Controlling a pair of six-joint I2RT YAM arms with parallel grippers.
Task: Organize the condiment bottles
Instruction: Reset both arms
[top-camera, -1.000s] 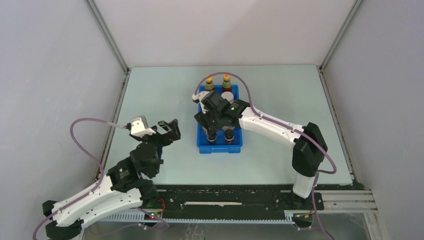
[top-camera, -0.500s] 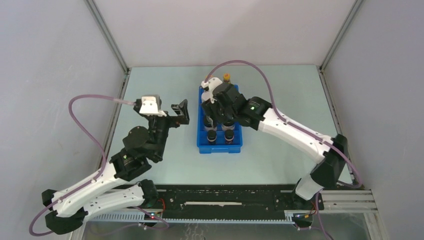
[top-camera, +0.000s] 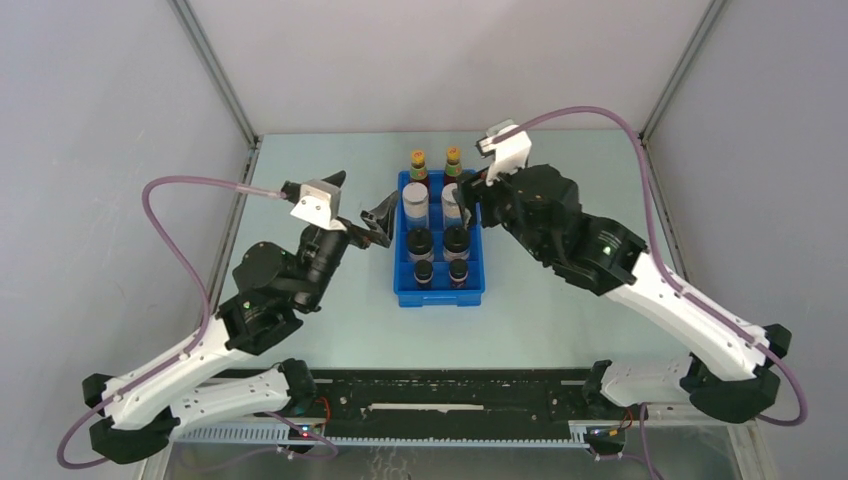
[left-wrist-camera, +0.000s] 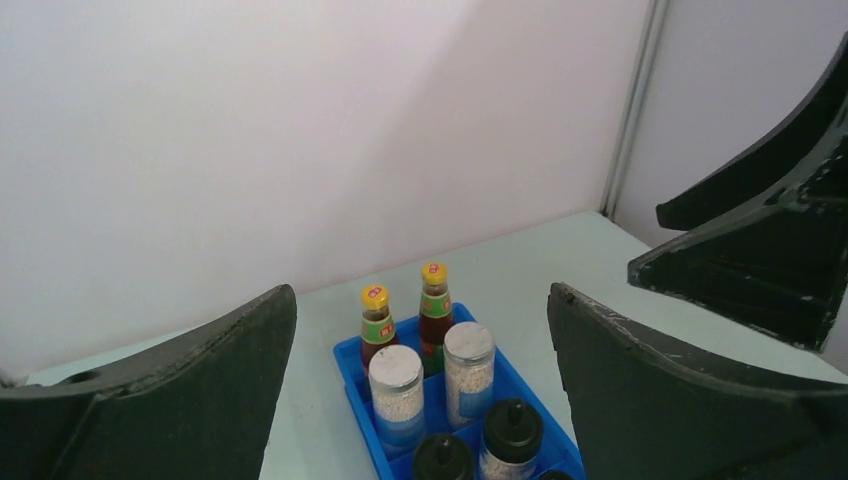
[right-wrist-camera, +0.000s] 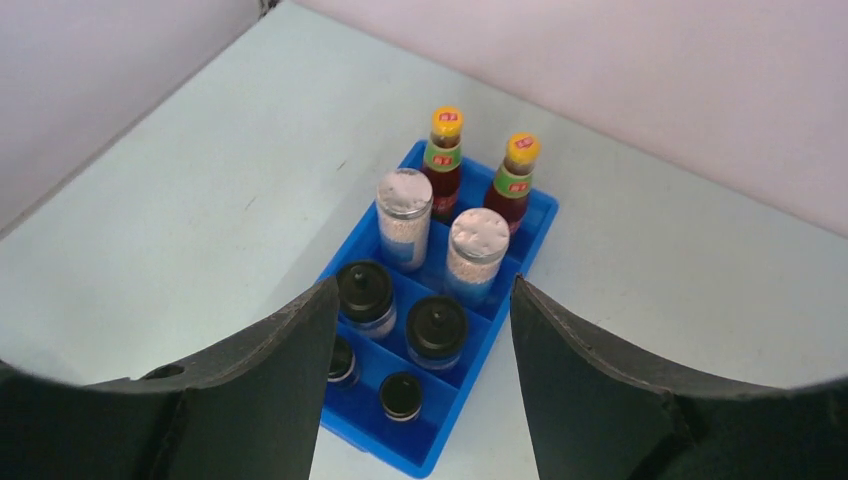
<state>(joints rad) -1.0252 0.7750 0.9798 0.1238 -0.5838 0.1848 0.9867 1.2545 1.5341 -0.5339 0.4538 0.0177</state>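
While the pale counter (top-camera: 560, 300) spreads under everything, my left tool (left-wrist-camera: 420, 300) hangs just off the left side of the blue tray (top-camera: 440, 296). Its two dark fingers (left-wrist-camera: 170, 400) are spread wide with nothing between them. My right tool (right-wrist-camera: 425, 283) hangs off the tray's far right corner, likewise gaping and holding nothing, and both tools are held back from the bottles. The tray sits near the middle of the counter, split by dividers into crosswise rows. All eight bottles stand upright inside it, in four side-by-side pairs. At the far end are the two red sauce bottles (top-camera: 418, 165) with yellow caps, the tallest of the lot. Next toward my bases come the two clear jars with grey lids (top-camera: 415, 205) and blue labels, filled with something pale and grainy. After them stand the two pale jars with black lids (top-camera: 421, 243). Nearest my bases are the two tiny dark jars with black caps (top-camera: 424, 272), sitting low in the last row.
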